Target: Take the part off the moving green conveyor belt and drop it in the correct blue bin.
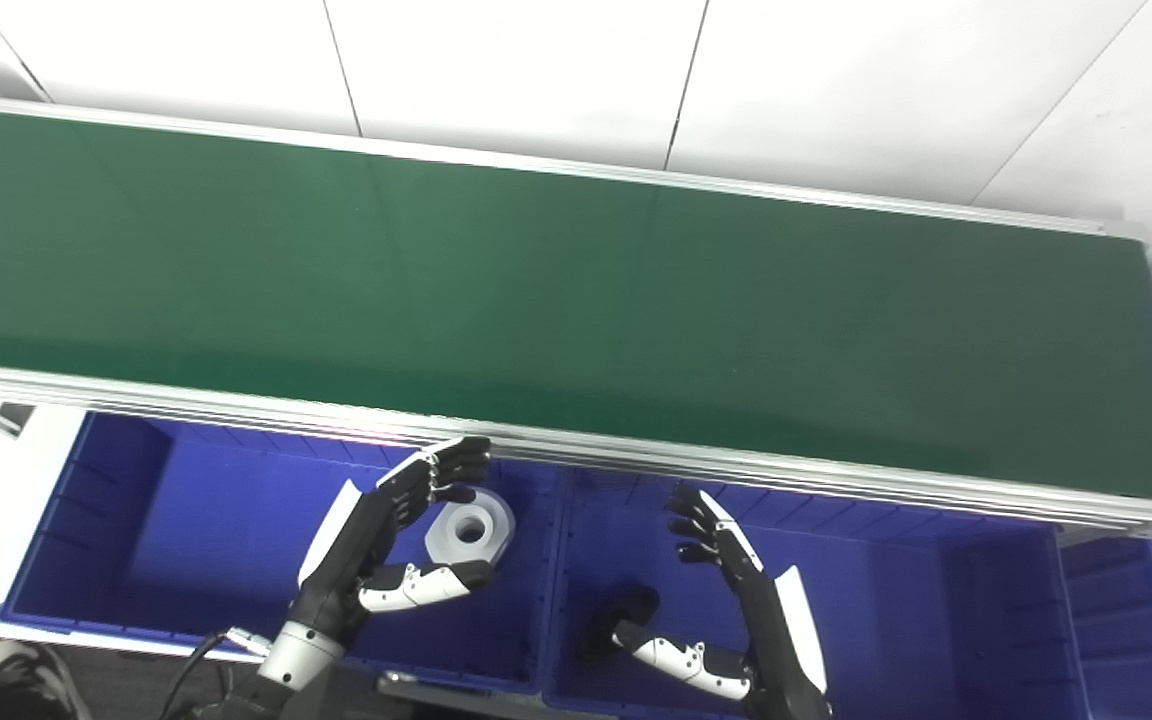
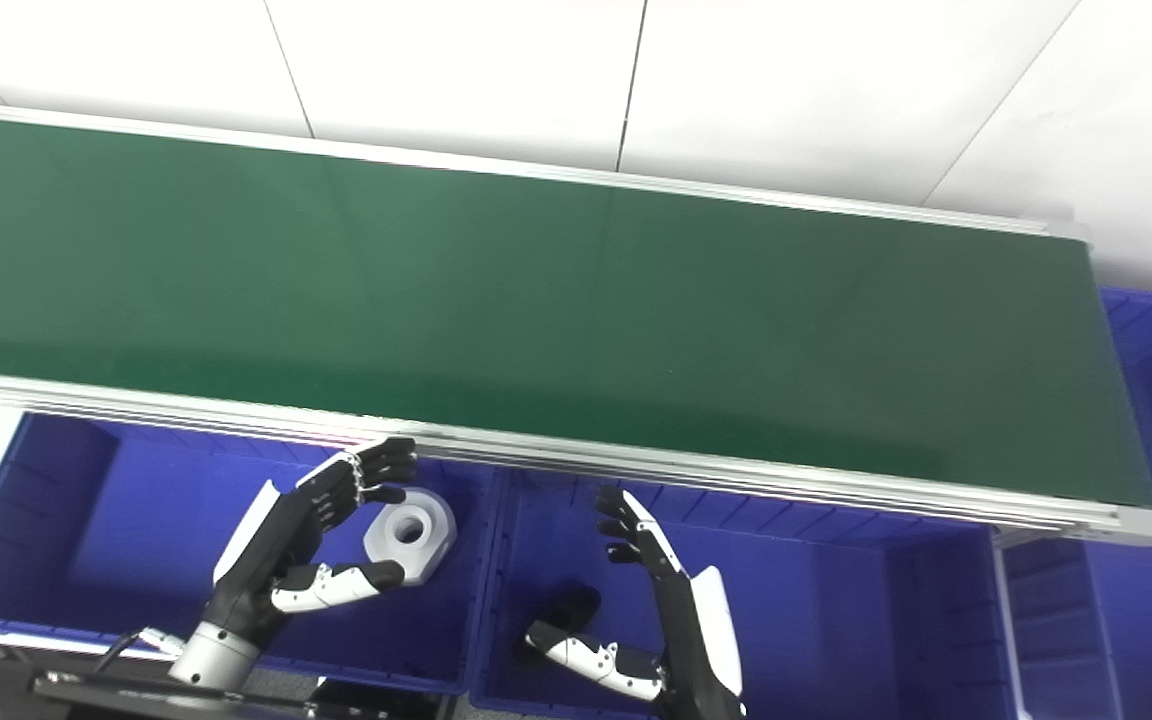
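No legible writing. My left hand (image 1: 391, 540) is released above the white hexagonal nut (image 1: 472, 529) in the ribbed bin (image 1: 86, 540); my right hand (image 1: 736, 600) likewise empty. Belt (image 1: 536, 300) smooth, matte.

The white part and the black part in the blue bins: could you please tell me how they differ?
The white part is pale and hexagonal with a round hole through it; the black part is dark and its shape is hard to make out. The white part lies in the left blue bin by the left hand; the black part lies in the middle blue bin by the right hand. Neither is held.
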Robot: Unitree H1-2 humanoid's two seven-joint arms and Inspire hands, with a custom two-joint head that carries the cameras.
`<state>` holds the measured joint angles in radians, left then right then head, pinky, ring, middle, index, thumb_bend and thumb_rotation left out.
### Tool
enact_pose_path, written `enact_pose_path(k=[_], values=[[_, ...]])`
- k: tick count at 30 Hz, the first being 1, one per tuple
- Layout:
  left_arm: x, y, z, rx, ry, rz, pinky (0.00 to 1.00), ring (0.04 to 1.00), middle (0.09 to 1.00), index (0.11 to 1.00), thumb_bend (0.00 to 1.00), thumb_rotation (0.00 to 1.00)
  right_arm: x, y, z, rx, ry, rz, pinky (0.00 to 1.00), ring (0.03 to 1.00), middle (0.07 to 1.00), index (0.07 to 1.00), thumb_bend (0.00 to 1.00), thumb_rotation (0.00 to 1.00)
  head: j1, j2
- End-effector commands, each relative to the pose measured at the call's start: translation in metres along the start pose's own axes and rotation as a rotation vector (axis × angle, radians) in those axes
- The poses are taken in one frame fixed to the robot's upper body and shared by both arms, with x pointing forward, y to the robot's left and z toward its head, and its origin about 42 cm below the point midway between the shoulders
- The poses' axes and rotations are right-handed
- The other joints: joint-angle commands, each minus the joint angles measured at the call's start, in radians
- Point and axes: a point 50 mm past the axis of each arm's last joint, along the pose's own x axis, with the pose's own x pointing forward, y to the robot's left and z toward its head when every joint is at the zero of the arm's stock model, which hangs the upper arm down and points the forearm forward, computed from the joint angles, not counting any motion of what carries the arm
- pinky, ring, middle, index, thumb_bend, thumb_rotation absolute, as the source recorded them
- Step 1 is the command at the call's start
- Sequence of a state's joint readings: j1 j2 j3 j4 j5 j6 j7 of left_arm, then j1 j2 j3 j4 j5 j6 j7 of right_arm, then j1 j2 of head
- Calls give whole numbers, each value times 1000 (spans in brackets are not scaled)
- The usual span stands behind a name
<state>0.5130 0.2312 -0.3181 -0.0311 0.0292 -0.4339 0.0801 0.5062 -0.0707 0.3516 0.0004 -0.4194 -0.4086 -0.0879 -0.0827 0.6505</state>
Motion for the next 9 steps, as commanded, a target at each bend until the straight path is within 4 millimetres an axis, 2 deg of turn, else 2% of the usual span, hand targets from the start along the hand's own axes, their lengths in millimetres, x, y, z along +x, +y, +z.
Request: enact_pose_path(k=[1,9], values=[[-3,2,4,-3,-37,4,721,774,807,804,788,507,3,0,8,3,-73,-23,705,792,844,886,851,363,0,-1],[-3,8,4,17,-36,7,717,771,802,798,798,515,5,6,11,0,-69,-35,686,780,838,882,867,348,-111,-20]])
